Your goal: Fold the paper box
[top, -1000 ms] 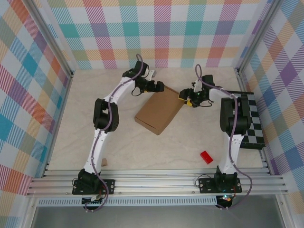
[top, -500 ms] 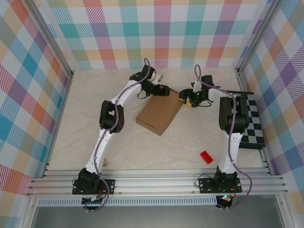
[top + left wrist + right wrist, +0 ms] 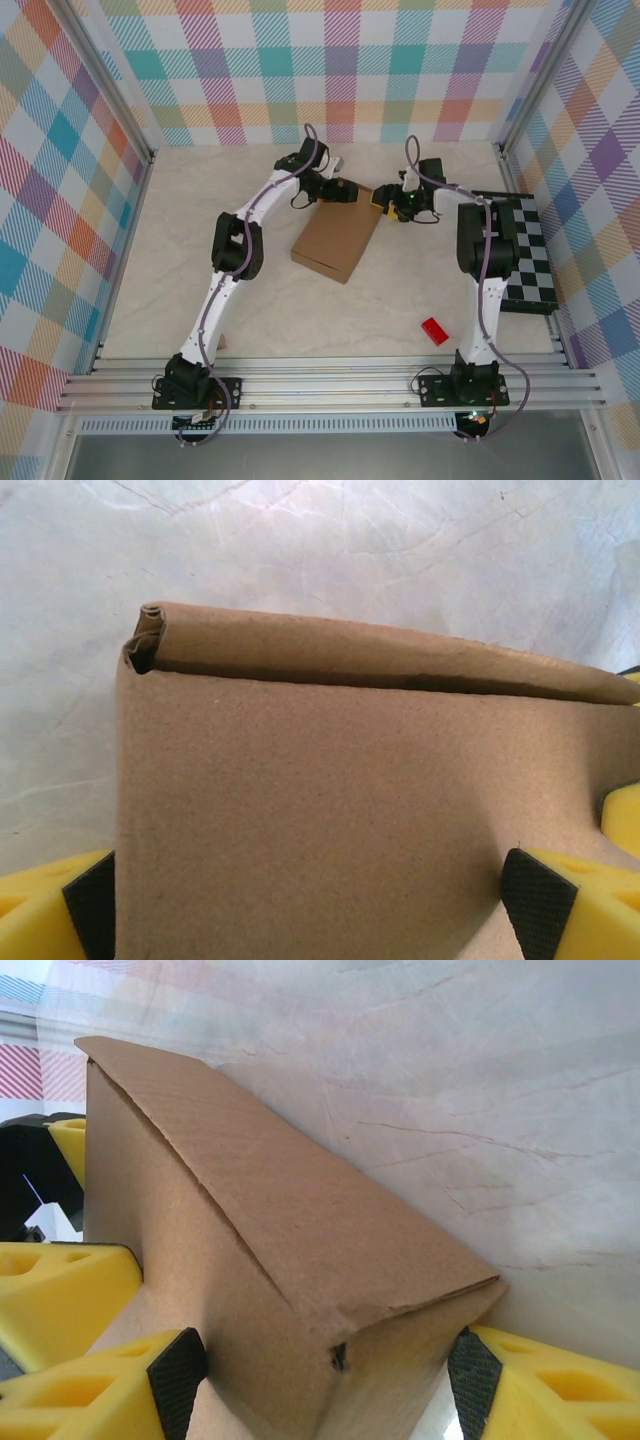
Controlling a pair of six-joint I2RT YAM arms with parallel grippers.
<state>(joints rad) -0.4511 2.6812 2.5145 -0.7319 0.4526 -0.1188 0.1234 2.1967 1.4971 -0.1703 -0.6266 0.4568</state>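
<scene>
Small tan cube (image 3: 218, 342) near left arm base, clear of everything. Left gripper (image 3: 310, 908) spread wide, astride the far end of the plain brown corrugated cardboard paper box (image 3: 336, 240) at table centre. Right gripper (image 3: 322, 1380) pinches the box's far right corner, 2 pads against cardboard. Small red block (image 3: 434, 331) and black-and-white checkered mat (image 3: 528, 262) lie well apart, right.

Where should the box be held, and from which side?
Probably at the far short end of the box, coming from the left and right sides. It lies flat, and that end looks narrow enough to fit between open jaws, as the right wrist view suggests.
</scene>
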